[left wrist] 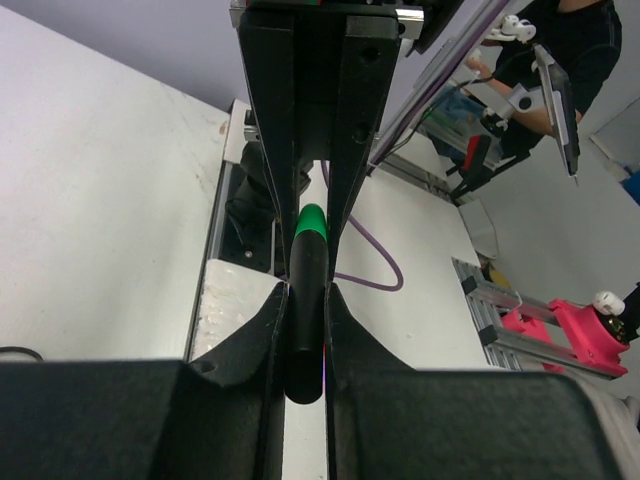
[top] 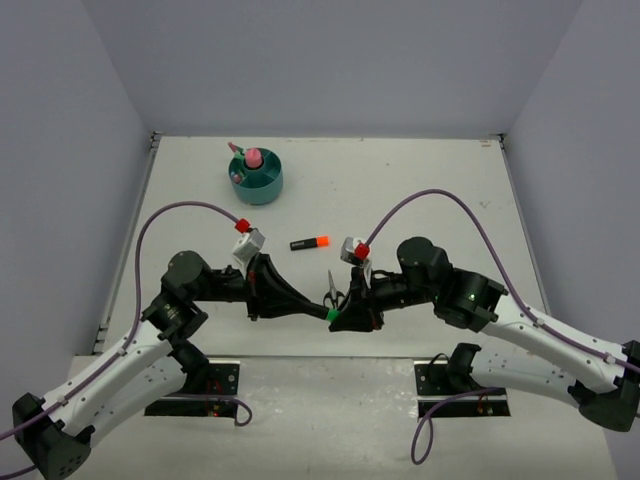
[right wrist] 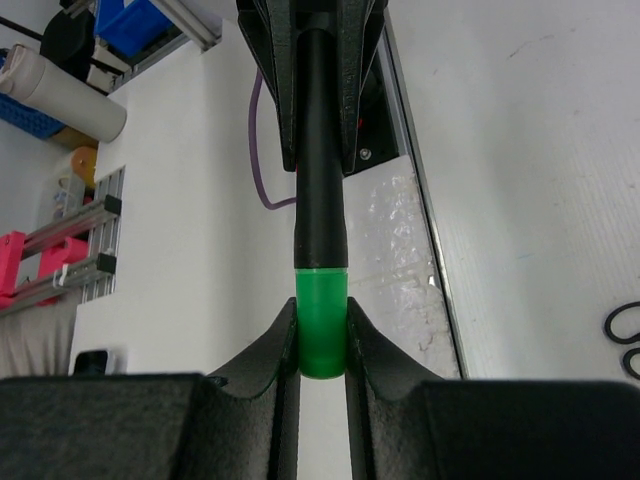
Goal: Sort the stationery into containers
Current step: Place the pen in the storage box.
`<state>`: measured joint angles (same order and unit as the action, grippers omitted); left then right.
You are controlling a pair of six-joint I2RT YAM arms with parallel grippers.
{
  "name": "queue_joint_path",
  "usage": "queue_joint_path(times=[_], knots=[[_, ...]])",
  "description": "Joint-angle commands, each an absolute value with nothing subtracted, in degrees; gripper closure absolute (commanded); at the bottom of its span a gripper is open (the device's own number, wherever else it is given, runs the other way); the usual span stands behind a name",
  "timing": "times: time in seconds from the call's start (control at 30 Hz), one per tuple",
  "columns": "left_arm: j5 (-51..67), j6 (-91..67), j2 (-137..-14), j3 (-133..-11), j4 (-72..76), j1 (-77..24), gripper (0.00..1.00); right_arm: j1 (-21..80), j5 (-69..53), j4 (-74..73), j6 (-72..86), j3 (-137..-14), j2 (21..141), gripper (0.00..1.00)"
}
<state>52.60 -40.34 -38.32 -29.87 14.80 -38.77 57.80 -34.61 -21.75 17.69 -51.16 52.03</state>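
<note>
The main risk lay in the double hold. The left pincer (left wrist: 305, 300) was closed on the black barrel (left wrist: 305, 345) of the black highlighter with a green cap (right wrist: 320, 200). The right pincer (right wrist: 321, 345) was clamped narrowly on the green cap (right wrist: 321, 300) alone. If the two arms drew apart while both gripped, the cap could pull off and leave the pen in two pieces. If the left one let go first, the whole pen would hang from its cap, and the cap might slip or twist between the pads. If both let go together, it would drop to the white table (top: 430, 190) beneath the pincers.

The highlighter was held between the two pincers and seemed clear of the table. Its long axis ran straight from one pincer to the other, about level, with the cap end towards the right pincer and the butt end inside the left.

The black-handled scissors (top: 333, 286) lay just beyond the right pincer's tip, so a low sweep could knock them. The round teal plastic desk organiser (top: 262, 186) stood well away, ahead of the left pincer.
</note>
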Motion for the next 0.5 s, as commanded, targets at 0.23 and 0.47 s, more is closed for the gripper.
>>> queue_joint_path(times=[0.23, 0.47], knots=[[43.4, -45.3, -33.1, -26.5, 22.8, -38.8, 1.00, 57.9, -25.0, -1.1, 31.0, -48.0, 46.1, 1.00], [38.1, -55.3, -36.4, -19.3, 37.1, -39.0, 1.00, 57.8, -22.8, 20.8, 37.2, -43.5, 43.5, 1.00]])
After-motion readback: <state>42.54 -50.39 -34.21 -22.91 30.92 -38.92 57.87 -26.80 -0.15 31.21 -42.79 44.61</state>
